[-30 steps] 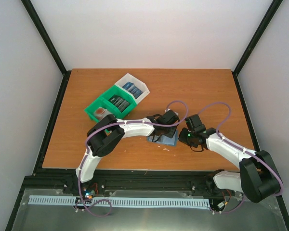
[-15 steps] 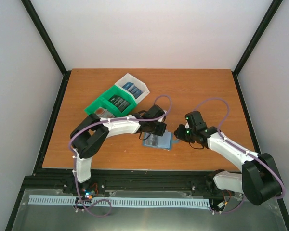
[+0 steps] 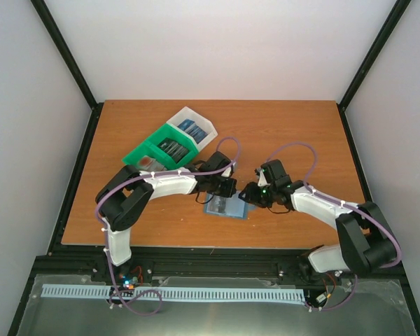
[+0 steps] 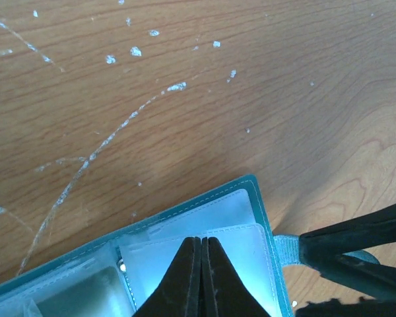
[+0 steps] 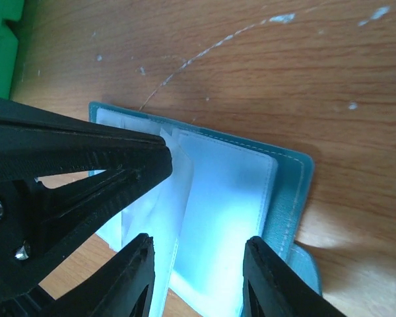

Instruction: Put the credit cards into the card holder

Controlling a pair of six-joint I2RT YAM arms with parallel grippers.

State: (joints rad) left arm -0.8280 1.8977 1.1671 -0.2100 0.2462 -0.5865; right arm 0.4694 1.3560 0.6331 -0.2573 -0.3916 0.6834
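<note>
Right gripper [image 5: 198,254] just spread, straddling open teal-blue folding card holder [image 3: 227,207]; left gripper [image 4: 200,246] closed, tip on sleeves [image 4: 234,228] (prep only, nothing loaded).

The left claw [image 4: 201,249] is pinched tight; the right claw [image 5: 199,256] stands parted.

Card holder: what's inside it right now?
The card holder lies open, showing clear sleeves; I can make out no card. The shut left gripper rests on them and hides part.
</note>
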